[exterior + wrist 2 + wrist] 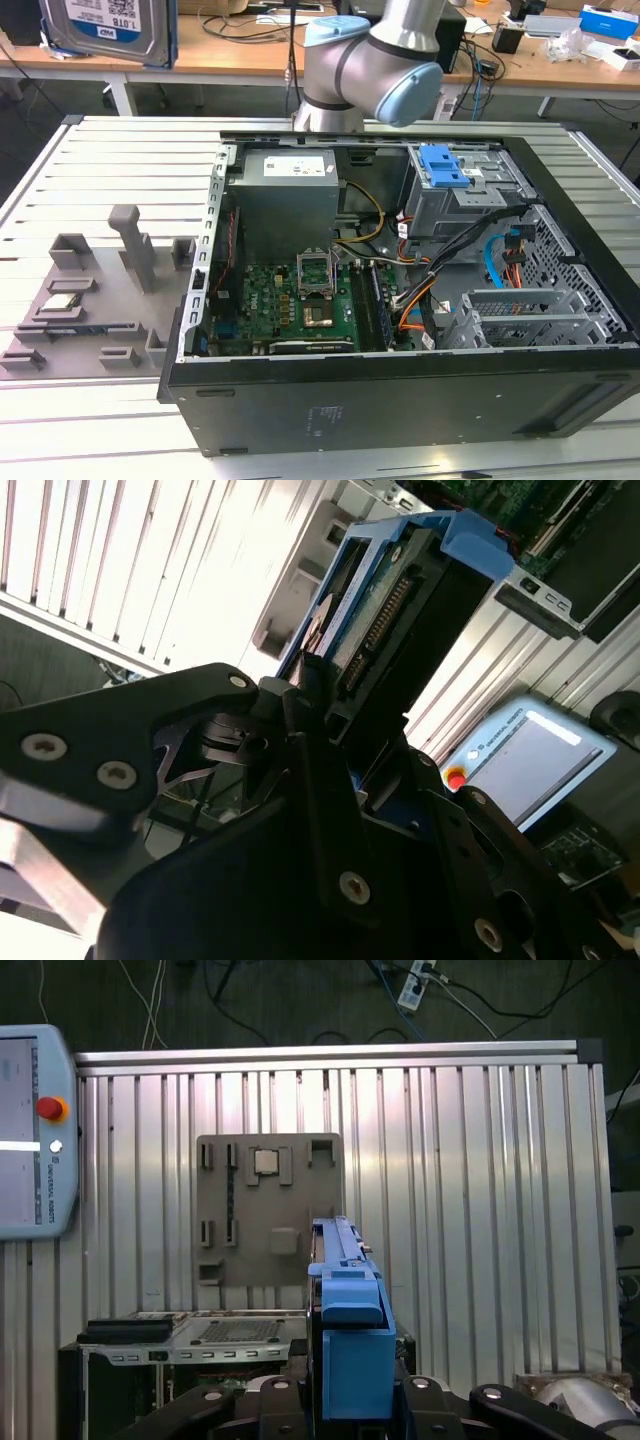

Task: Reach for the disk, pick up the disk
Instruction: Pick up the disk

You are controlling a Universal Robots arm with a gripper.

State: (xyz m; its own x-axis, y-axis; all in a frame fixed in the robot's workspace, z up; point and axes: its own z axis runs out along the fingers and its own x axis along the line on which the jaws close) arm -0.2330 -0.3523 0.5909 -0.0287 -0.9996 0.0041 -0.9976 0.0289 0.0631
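The disk, a silver hard drive with a white-and-blue label and a blue bracket, hangs high above the table at the top of the exterior view's left. In both wrist views it shows edge-on, the disk standing out from between the black fingers of my gripper. The first wrist view shows the blue bracket of the disk upright between the two sides of my gripper. My gripper is shut on the disk, and it is lifted well off every surface.
An open computer case lies on the slatted aluminium table, with a grey drive cage and its blue latch at the back. A grey fixture plate holds a small silver chip. A teach pendant lies beside the table.
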